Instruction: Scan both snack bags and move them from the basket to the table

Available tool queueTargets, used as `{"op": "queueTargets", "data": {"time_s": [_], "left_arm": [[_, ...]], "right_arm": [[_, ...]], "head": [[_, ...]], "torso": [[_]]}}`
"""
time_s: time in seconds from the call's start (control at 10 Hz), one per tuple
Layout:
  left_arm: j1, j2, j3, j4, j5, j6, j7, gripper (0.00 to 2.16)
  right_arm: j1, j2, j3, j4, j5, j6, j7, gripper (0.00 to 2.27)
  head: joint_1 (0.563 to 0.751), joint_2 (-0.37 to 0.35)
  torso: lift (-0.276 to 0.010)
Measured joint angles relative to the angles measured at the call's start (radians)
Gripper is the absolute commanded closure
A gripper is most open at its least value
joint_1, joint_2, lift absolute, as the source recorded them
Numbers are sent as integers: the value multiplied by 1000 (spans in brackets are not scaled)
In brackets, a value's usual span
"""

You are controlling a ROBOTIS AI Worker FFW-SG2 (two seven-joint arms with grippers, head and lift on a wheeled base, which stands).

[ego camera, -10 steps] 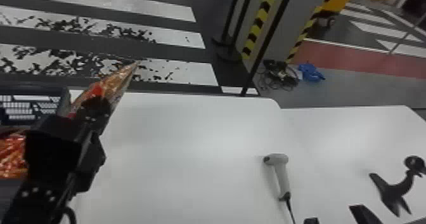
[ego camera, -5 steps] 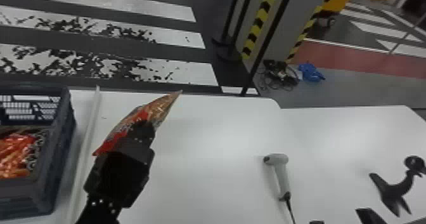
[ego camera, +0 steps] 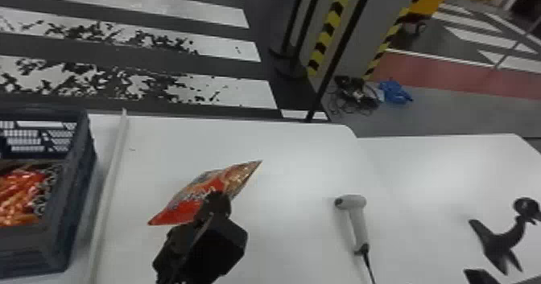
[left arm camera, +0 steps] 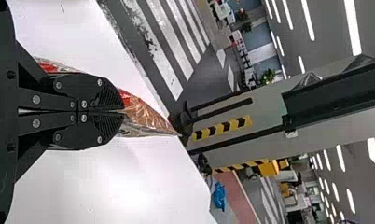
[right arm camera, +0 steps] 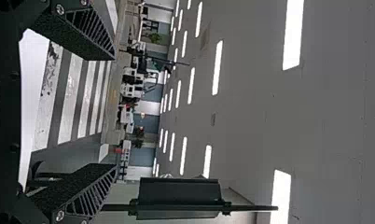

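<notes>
Left gripper (ego camera: 217, 202) clenched, its fingers closed together on a thin fold of one snack bag (ego camera: 183, 211). Change over the last second: this hand has swung rightward from beside the basket (ego camera: 76, 206) and come nearer the robot, carrying the bag with it. Bag is now above the table (ego camera: 281, 154), tilted, one pointed corner reaching forward and right of the fingers; whether any edge touches the tabletop, cannot tell. Basket lies well to the hand's left, beyond a pale rail (ego camera: 108, 194), with more red-and-orange packaging (ego camera: 19, 196) inside it, presumably the second bag. For the task: one bag is out, its move half made, and scanning looks like the next step, though nothing shows whether it is done. Scanner (ego camera: 356, 219) rests on the table to this hand's right, its position unchanged. Right gripper (right arm camera: 114, 112) holds nothing, fingers spread wide; a likely candidate to take the scanner. Bag will probably flex, so the code needs to be turned flat and uncovered. Writing: pale lettering runs across the bag's red face, just left of the fingers, partly covered; no words taken down.
</notes>
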Motion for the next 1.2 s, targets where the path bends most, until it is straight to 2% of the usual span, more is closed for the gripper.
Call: {"op": "queueTargets", "data": {"time_s": [0.4, 0.5, 0.7, 1.1, 1.2], "left_arm": [[-8, -6, -87, 99, -27, -1, -22, 1922], [-14, -6, -98, 125, -23, -1, -27, 1922], [-24, -14, -108, 174, 17, -9, -50, 1922], [-39, -25, -210, 262, 34, -48, -48, 1912], [-49, -30, -217, 284, 33, -52, -44, 988]], "right_arm": [[3, 6, -5, -2, 7, -11, 0, 107], [3, 7, -6, -2, 8, -11, 0, 107], [1, 11, -6, -1, 10, -10, 0, 107], [-21, 12, -6, -1, 15, 8, -4, 107], [-25, 12, -6, -1, 16, 16, -5, 107]], "head": [[695, -350], [695, -350], [695, -350], [695, -350], [695, -350]], "torso": [[-98], [-98], [-98], [-98], [-98]]}}
